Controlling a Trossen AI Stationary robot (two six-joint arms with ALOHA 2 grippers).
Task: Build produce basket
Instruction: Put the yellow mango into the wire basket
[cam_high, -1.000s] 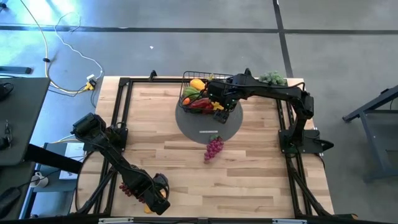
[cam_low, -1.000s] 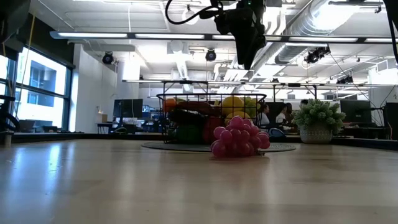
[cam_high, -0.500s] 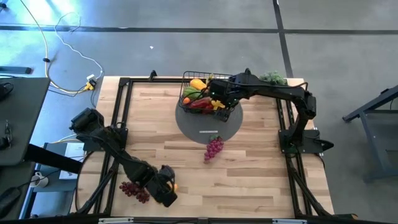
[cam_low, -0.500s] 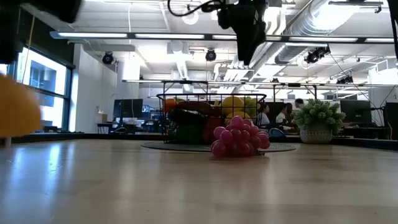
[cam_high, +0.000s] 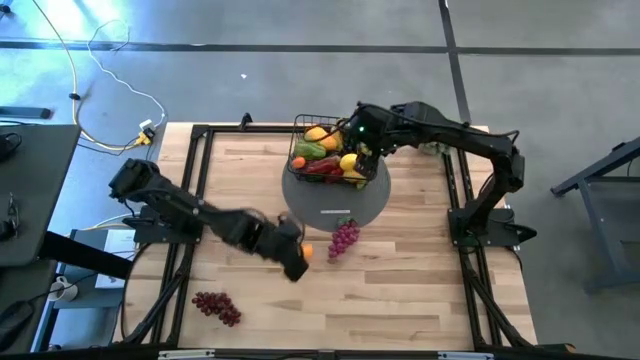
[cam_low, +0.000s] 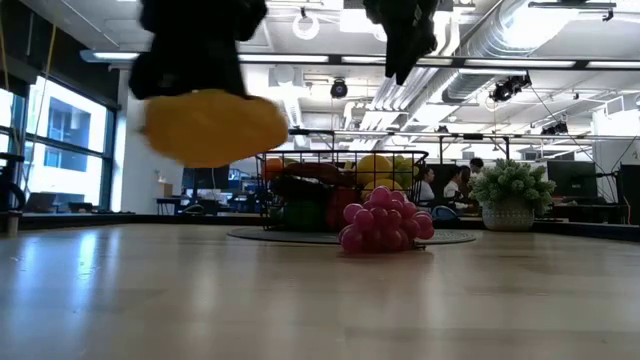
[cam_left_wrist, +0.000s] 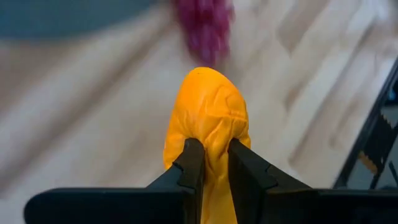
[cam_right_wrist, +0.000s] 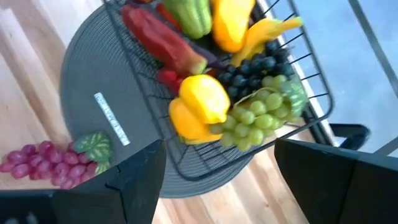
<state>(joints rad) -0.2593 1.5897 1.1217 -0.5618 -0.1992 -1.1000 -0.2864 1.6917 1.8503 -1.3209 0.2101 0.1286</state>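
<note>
The left tool (cam_left_wrist: 210, 163) is pinching an orange fruit (cam_left_wrist: 207, 115) above the table (cam_high: 400, 290), apparently bringing it to the basket (cam_high: 328, 150) on the grey disc (cam_high: 330, 205), while the right tool (cam_high: 362, 140) is hovering wide and empty over the basket's produce (cam_right_wrist: 205, 106).

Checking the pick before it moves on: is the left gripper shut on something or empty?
Shut on an orange fruit: the left gripper has both fingers pinching it, carried above the table.

one basket (cam_high: 328, 153), two loose grape bunches (cam_high: 343, 238)
</note>
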